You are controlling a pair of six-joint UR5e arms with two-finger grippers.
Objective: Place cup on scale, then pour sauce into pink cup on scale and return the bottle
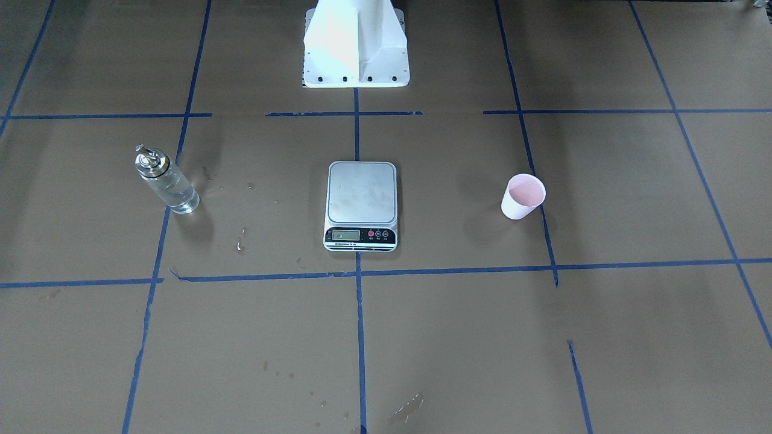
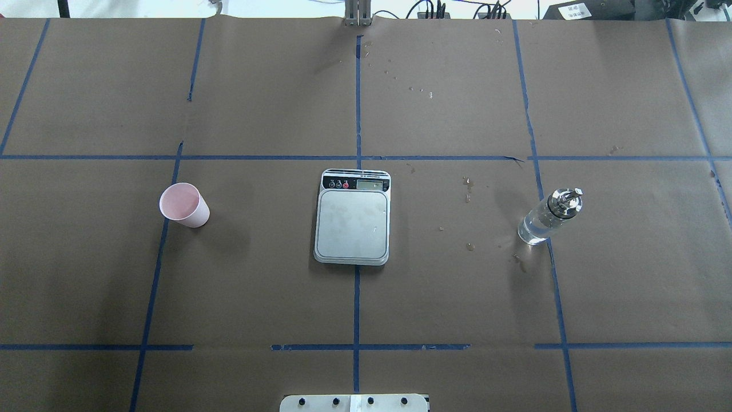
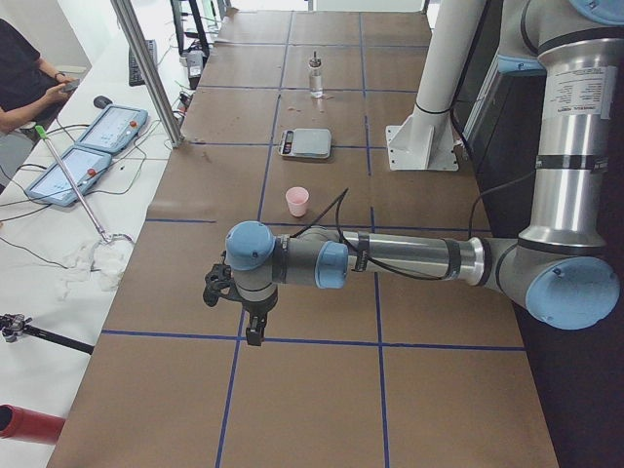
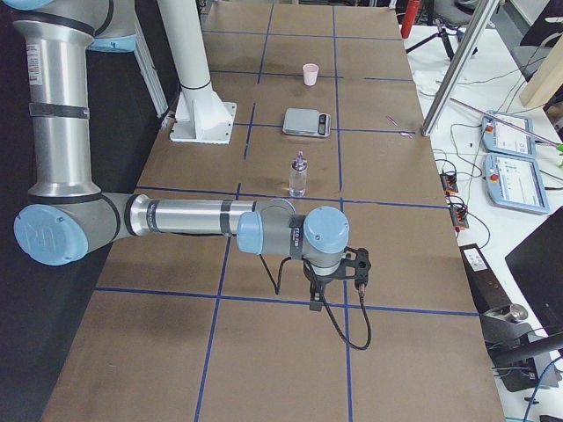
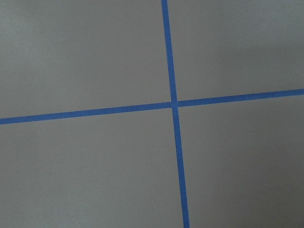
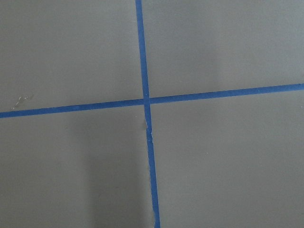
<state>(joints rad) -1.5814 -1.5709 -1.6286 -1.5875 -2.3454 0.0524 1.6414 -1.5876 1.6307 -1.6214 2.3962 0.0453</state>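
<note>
Cup (image 2: 184, 205) upright on the table (image 2: 257, 286), well to the robot's left of the bare scale (image 2: 352, 223), bottle (image 2: 546, 220) upright well to its right; left gripper (image 3: 253, 334) and right gripper (image 4: 314, 303) hang well apart from all three, spread or closed cannot be told; likely hazards: a hard pinch crushing the light cup, a pour missing its narrow rim.

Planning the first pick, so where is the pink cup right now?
In the overhead view the cup stands upright on the robot's left side of the table, well apart from the scale and just beside a blue tape line.
</note>
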